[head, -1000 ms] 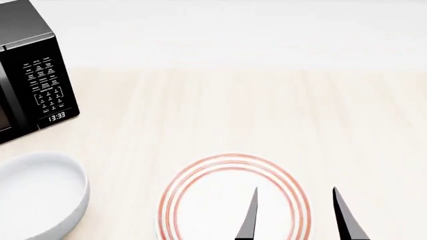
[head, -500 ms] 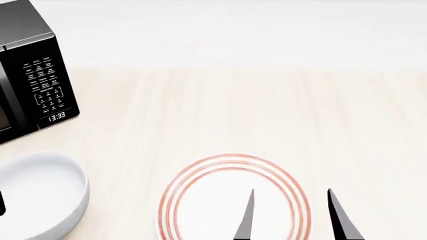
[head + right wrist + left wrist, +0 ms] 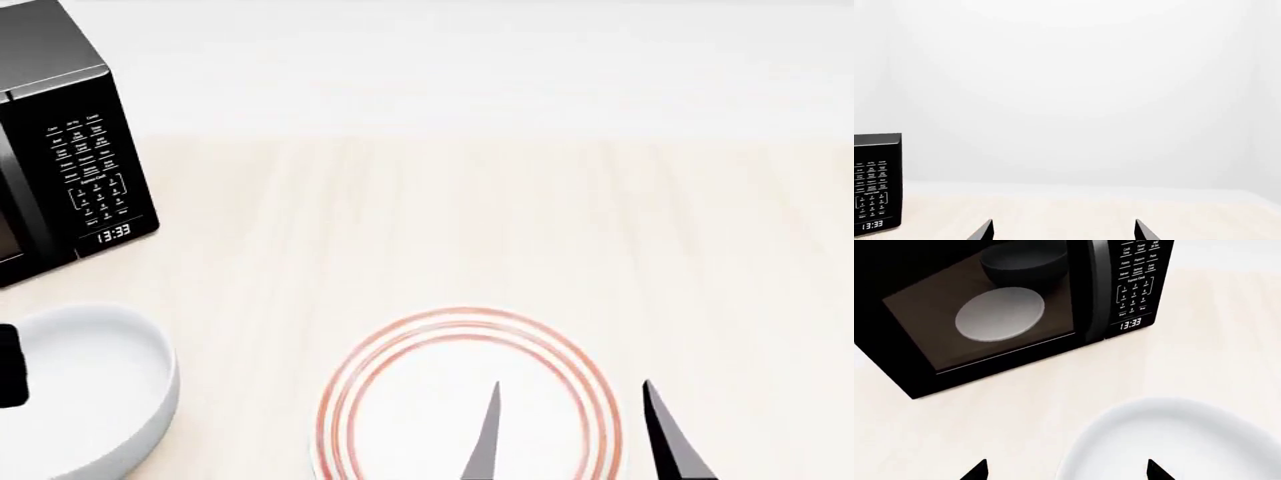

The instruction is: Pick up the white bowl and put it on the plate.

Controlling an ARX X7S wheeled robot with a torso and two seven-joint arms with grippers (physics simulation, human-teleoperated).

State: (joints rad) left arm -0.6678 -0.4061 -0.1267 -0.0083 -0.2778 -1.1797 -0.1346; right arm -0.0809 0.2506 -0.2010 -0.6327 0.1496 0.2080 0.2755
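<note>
Left gripper (image 3: 1066, 471) hangs wide open, empty, 1 fingertip above the bowl (image 3: 1174, 440), apparently not touching. Right gripper (image 3: 574, 440), also spread and empty, hovers over the plate (image 3: 400, 400). Only the left wrist view shows the microwave (image 3: 987, 315) interior.

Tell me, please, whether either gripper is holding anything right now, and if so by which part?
Nothing is held. The left gripper is open near the white bowl; the right gripper is open above the plate.
</note>
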